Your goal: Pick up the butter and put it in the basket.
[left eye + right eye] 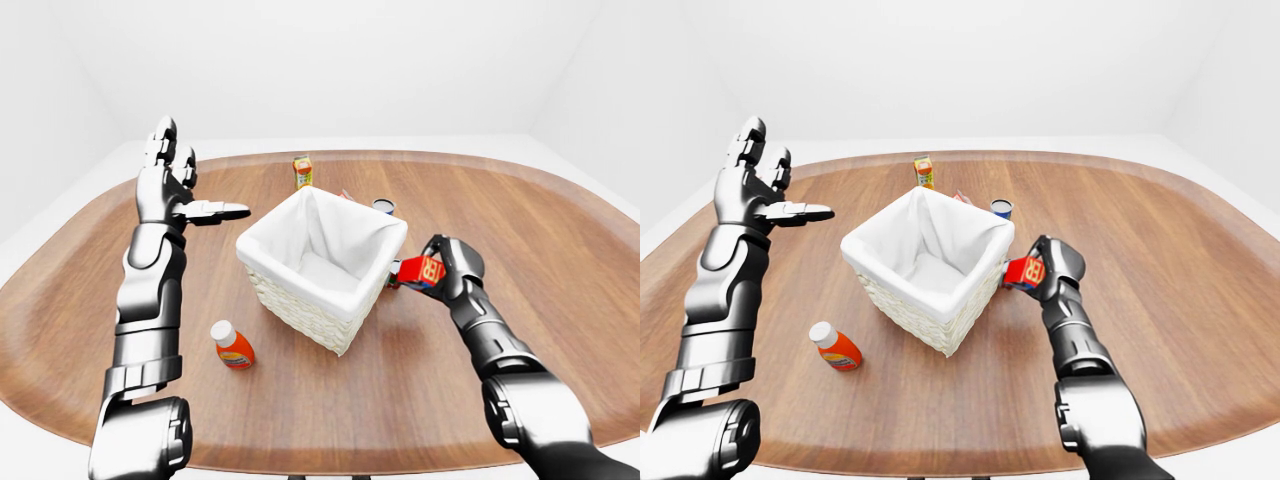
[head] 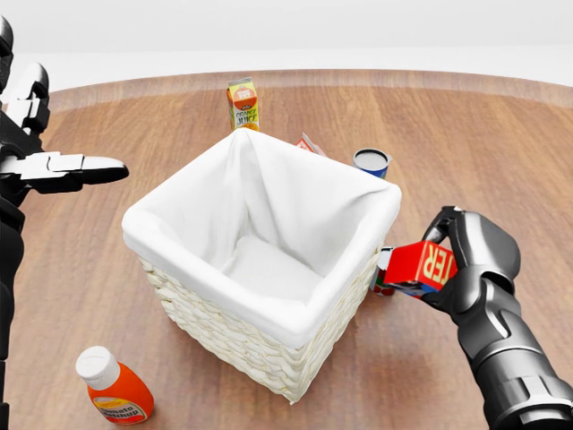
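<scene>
The butter (image 2: 423,266) is held clear of the table by the closed fingers (image 2: 445,226) of the right hand (image 2: 466,260), just beside the basket (image 2: 269,313) rim; released short, it could strike the rim; left hand (image 2: 40,152) spread open, empty

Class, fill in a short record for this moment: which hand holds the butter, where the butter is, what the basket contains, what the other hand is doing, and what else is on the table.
holding hand: right hand
butter: lifted off the table, right of the basket
basket contents: white liner only
left hand: open, raised, holds nothing
other items: juice carton, ketchup bottle, blue can
</scene>
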Robot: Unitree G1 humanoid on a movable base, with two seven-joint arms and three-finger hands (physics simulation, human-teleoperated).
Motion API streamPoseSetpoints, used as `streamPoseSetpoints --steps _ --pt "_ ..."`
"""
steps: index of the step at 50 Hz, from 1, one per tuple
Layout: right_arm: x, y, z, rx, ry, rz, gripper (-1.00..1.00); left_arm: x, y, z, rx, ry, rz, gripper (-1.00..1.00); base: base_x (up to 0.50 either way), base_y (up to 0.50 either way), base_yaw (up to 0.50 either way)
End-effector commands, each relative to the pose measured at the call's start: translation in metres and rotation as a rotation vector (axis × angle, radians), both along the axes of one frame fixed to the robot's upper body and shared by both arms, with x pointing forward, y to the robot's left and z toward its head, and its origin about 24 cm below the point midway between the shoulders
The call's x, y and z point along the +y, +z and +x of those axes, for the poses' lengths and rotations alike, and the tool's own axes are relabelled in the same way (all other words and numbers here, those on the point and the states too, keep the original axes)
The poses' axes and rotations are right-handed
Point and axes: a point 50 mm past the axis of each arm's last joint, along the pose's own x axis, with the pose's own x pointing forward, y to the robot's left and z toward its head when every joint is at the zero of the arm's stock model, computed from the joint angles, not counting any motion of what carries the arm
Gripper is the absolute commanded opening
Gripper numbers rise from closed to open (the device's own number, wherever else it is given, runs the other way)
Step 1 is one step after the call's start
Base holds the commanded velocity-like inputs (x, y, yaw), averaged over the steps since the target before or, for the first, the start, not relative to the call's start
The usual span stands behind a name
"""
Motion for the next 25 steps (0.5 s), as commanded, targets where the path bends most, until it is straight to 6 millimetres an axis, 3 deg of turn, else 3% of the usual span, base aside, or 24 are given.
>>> streamPoseSetpoints --steps 1,25 --pt "-0.007 0.033 0.011 -0.163 -0.054 0.046 -1.00 0.001 0.000 0.000 -0.001 0.003 -0.006 1.00 0.00 0.00 0.00" --pt "-0.012 0.077 0.019 -0.359 -0.076 0.118 -1.00 0.010 0.000 -0.002 -0.002 0.024 -0.023 1.00 0.00 0.00 0.00"
